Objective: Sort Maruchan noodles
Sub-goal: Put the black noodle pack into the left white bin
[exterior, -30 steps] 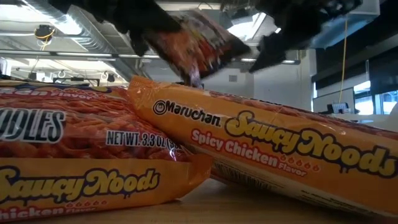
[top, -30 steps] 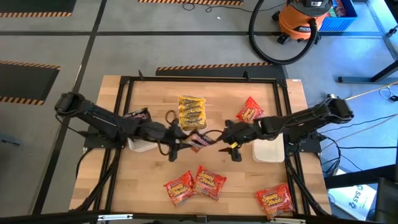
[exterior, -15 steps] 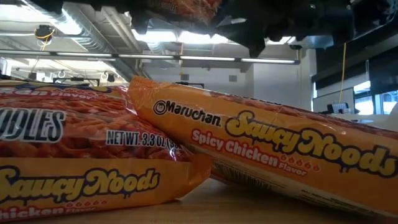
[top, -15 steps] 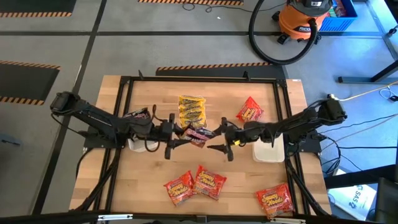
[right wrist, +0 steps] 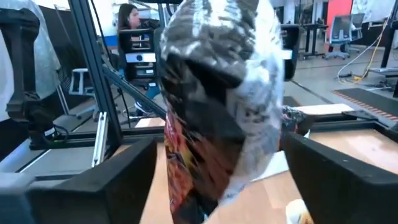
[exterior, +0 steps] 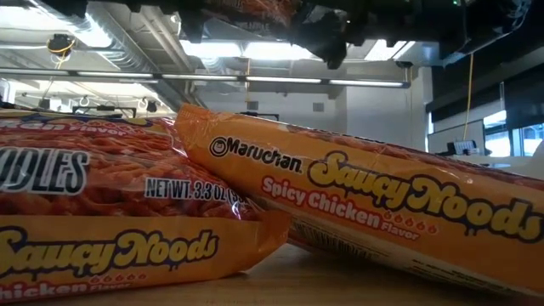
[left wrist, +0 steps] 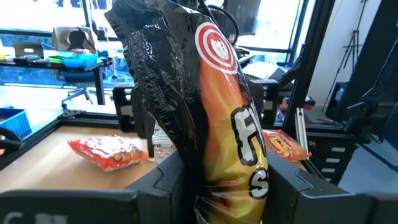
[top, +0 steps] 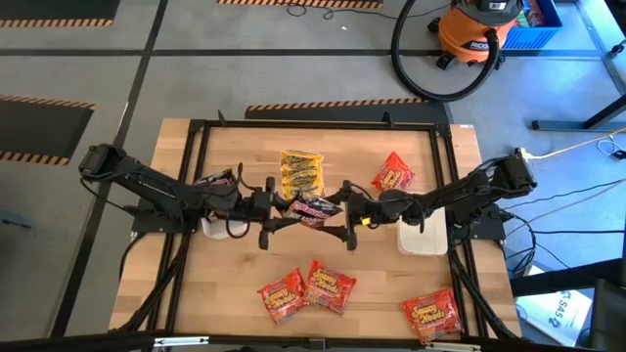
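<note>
A: How far along does the sorting look?

B: Early, I judge. Across the wooden table (top: 225,293) most packets lie loose: three red-orange packets (top: 305,288) at the lower middle and lower right of the high view, another red-orange one (top: 392,174) at the upper right, and a yellow stack (top: 301,174) at the upper middle, which may be a started pile.

A: And the trays?

B: The white tray (top: 423,238) at the right shows nothing in it. The left tray (top: 217,228) is mostly hidden under the arm; a dark packet (top: 217,180) lies in it.

A: What's in hand?

B: One dark brown-black packet (left wrist: 205,118) hangs in the air at the centre of the table, between both arms. The left gripper (top: 278,208) pinches its lower end, fingers pressed against the wrapper. The right gripper (top: 342,211) has its fingers spread wide on either side of the same packet, not gripping it.

A: So what's left?

B: Nearly everything: this packet is not yet placed, and the loose ones are still unsorted.
</note>
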You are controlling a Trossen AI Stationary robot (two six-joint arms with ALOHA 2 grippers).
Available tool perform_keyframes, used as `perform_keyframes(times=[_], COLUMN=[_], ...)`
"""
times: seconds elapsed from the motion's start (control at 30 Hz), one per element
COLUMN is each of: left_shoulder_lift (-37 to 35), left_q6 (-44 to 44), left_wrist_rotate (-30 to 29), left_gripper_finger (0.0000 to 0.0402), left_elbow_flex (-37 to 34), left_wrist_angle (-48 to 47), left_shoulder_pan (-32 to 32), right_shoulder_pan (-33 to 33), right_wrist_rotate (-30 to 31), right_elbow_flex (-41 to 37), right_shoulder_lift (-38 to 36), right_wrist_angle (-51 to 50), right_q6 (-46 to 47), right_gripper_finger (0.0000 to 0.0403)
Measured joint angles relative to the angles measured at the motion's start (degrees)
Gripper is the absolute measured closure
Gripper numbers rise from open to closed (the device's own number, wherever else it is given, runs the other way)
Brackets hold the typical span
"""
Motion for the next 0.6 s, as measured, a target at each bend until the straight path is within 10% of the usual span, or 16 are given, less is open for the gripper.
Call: perform_keyframes(times=[0.27, 0.6], left_shoulder_lift=[0.0, 0.0], left_q6=[2.6, 1.8], left_wrist_rotate=[-0.5, -0.9], left_gripper_finger=[0.0265, 0.0265], left_elbow_flex=[0.0, 0.0], left_wrist_angle=[2.7, 2.8], left_shoulder_pan=[0.1, 0.2], right_shoulder_pan=[0.0, 0.0], right_wrist_rotate=[0.0, 0.4], right_elbow_flex=[6.3, 9.2], right_shoulder_lift=[5.9, 6.7], right_wrist_angle=[4.0, 3.5], right_q6=[-3.1, -6.4], right_gripper_finger=[0.0055, 0.0191])
